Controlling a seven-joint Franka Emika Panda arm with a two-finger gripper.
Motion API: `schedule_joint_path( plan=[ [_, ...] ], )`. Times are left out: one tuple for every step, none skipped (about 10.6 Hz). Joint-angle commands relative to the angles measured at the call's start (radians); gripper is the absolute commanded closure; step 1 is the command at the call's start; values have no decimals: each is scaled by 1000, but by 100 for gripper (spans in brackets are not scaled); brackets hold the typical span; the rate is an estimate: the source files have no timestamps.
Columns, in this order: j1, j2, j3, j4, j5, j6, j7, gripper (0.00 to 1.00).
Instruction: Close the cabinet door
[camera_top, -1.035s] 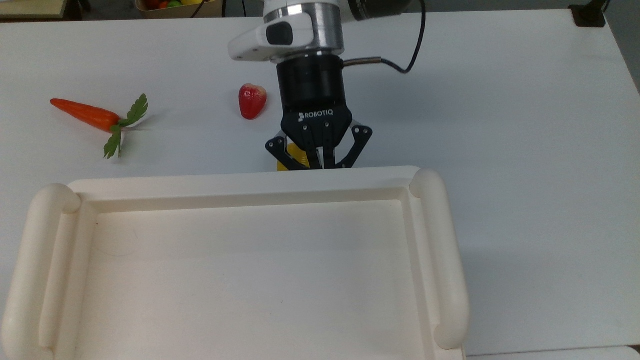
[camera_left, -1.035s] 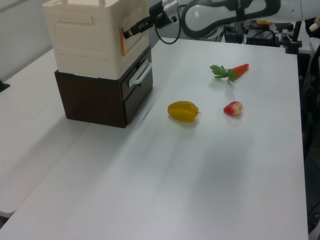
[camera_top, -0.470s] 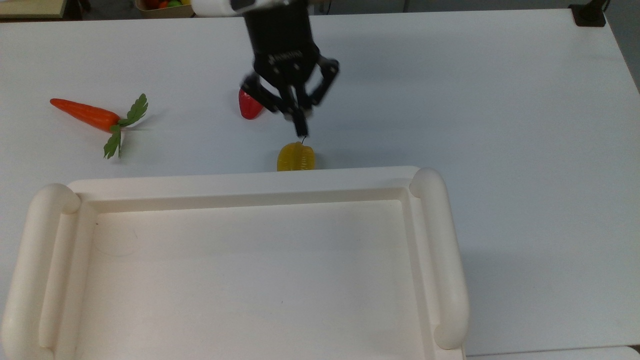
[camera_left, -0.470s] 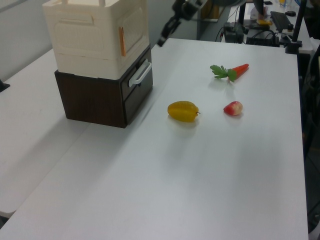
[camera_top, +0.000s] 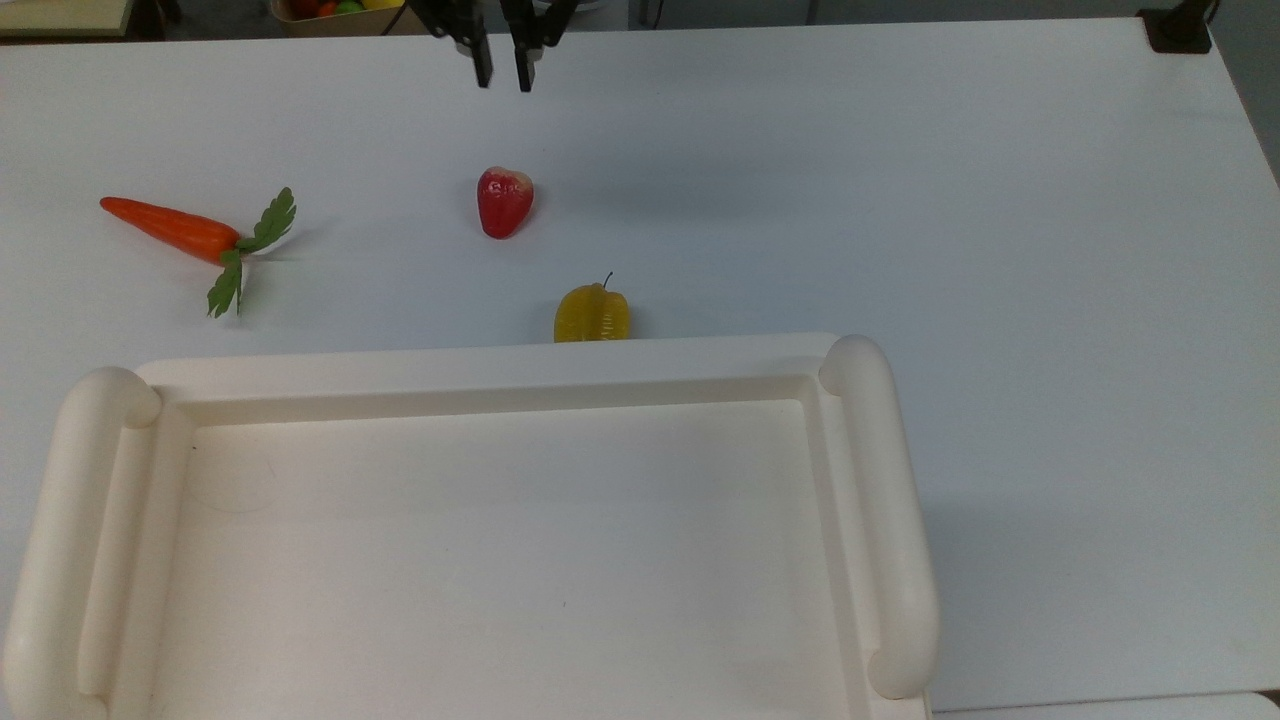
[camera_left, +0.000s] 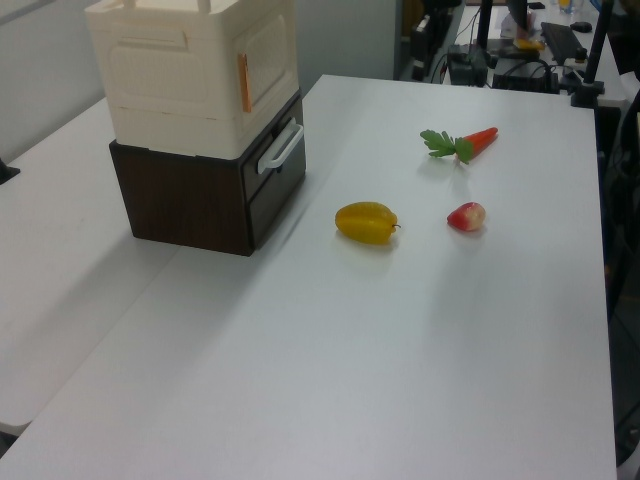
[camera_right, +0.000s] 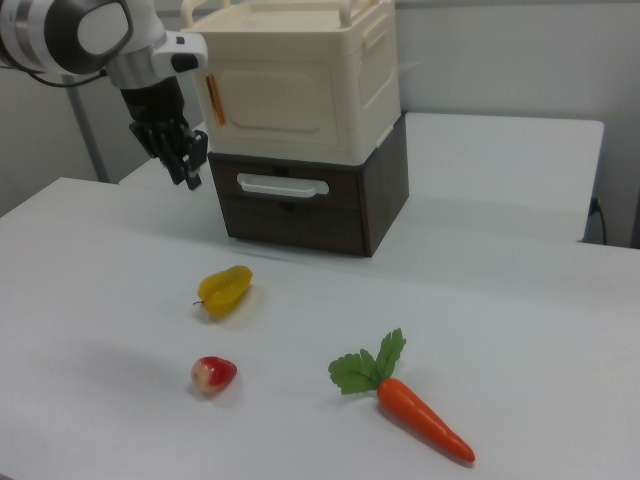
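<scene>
The cabinet (camera_left: 190, 80) is a cream-white box standing on a dark brown drawer unit (camera_left: 200, 195). Its tray-like top (camera_top: 500, 560) takes up the lower part of the top view. The cabinet door (camera_right: 275, 95) lies flush in the cabinet's front, with an orange strip (camera_right: 212, 100) at its edge; in the left view the cabinet door (camera_left: 268, 55) also sits flat. My gripper (camera_right: 190, 178) hangs to the right view's left of the cabinet, clear of the door. At the top view's upper edge my gripper (camera_top: 503, 75) shows its fingertips slightly apart, holding nothing.
On the white table lie a toy carrot (camera_top: 170, 228), a red strawberry (camera_top: 504, 203) and a yellow starfruit (camera_top: 592, 313) just in front of the cabinet. The drawer has a white handle (camera_right: 282, 185). A box of toy fruit (camera_top: 340, 10) sits beyond the table's far edge.
My gripper has drawn back from the cabinet's front, past the starfruit and strawberry, toward the top view's upper edge. Its fingers, together before, now stand slightly apart.
</scene>
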Motion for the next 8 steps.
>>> schedule_joint_path(
  plan=[
    [-47,-24,19,-40,-26,-66,18,0],
    [-58,-22,19,-41,-27,-92,-5,0],
    [-67,-17,18,-41,-26,-104,-45,0],
    [-69,-16,12,-41,-26,-104,-106,0],
    [-70,-17,8,-41,-23,-106,-117,0],
    [-70,-13,7,-40,-23,-104,-116,0],
    [-69,-13,7,-40,-24,-104,-111,0],
    [-70,-11,8,-40,-23,-103,-96,0]
  ],
)
